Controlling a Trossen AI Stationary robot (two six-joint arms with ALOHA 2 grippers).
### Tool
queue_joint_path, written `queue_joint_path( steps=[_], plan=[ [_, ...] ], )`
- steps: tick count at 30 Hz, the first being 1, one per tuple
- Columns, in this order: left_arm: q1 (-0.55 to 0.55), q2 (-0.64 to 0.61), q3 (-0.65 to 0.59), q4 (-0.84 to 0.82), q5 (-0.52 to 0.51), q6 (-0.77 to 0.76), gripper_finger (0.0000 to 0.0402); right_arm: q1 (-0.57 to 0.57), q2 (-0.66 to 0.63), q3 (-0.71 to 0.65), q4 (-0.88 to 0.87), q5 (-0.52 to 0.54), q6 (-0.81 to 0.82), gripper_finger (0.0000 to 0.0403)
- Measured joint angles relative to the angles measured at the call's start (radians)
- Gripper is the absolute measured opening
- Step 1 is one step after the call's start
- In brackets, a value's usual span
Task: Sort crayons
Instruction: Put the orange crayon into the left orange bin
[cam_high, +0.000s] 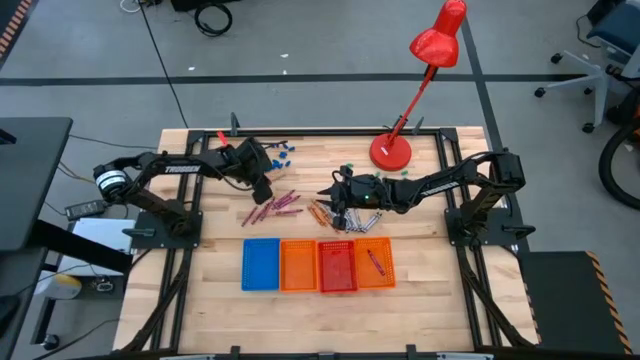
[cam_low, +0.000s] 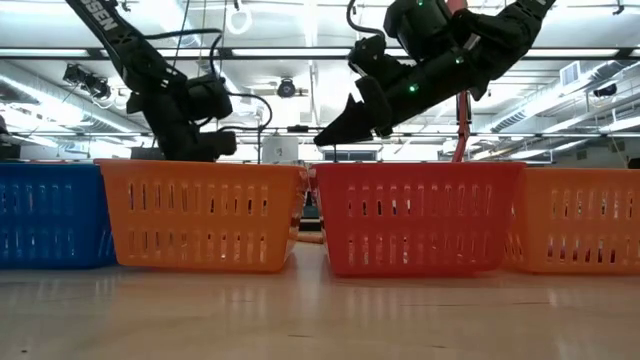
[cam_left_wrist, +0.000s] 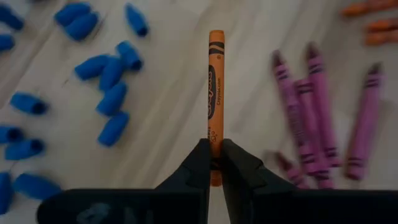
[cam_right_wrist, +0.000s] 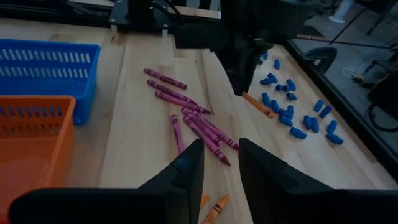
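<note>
Table (cam_high: 430, 300): pale wood top filling the middle of the high view, with both dark arms reaching in from its left and right edges.
Lamp (cam_high: 425, 70): red desk lamp, base on the table's upper right, shade leaning out past the far edge.
Trays: four small slotted trays in a row at lower centre of the high view, in order blue (cam_high: 261, 264), orange (cam_high: 298, 265), red (cam_high: 337, 266), orange (cam_high: 374, 263); the last one has a single purple crayon (cam_high: 376, 263) lying in it.
Left gripper (cam_high: 264, 190): left of centre in the high view, down over the scattered sticks; its claw is pinched nearly closed on an orange crayon (cam_left_wrist: 215, 93), gripped near one end with the rest jutting straight out ahead of the fingers (cam_left_wrist: 198, 163) in the left wrist view.
Right gripper (cam_high: 327, 190): just right of centre in the high view, raised above the red tray in the low view; its two fingers stand partly apart with nothing between them.
Crayons: magenta-purple ones (cam_high: 275, 205) strewn between the two grippers at centre of the high view; orange and grey ones (cam_high: 345, 217) clustered under the right arm, just above the tray row.
Blue bits (cam_high: 281, 153): stubby pieces scattered near the far edge, beside the left gripper; upper left in the left wrist view.
</note>
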Motion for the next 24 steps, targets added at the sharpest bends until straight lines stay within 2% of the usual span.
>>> queue_joint_path(
  steps=[9,16,21,24],
  plan=[
    [-0.122,-0.001,0.001,0.120,0.026,-0.032,0.0031,-0.005,0.041,0.000,0.076,-0.002,-0.112,0.0116],
    [-0.205,-0.001,0.001,0.235,0.024,-0.009,0.0032,-0.043,0.057,0.000,0.145,-0.003,-0.080,0.0160],
    [-0.250,-0.001,0.001,0.308,0.022,0.002,0.0032,-0.051,0.054,0.000,0.171,-0.100,-0.044,0.0194],
    [-0.269,-0.001,0.001,0.347,0.021,0.002,0.0032,-0.051,0.054,0.000,0.207,-0.104,-0.043,0.0208]
  ],
)
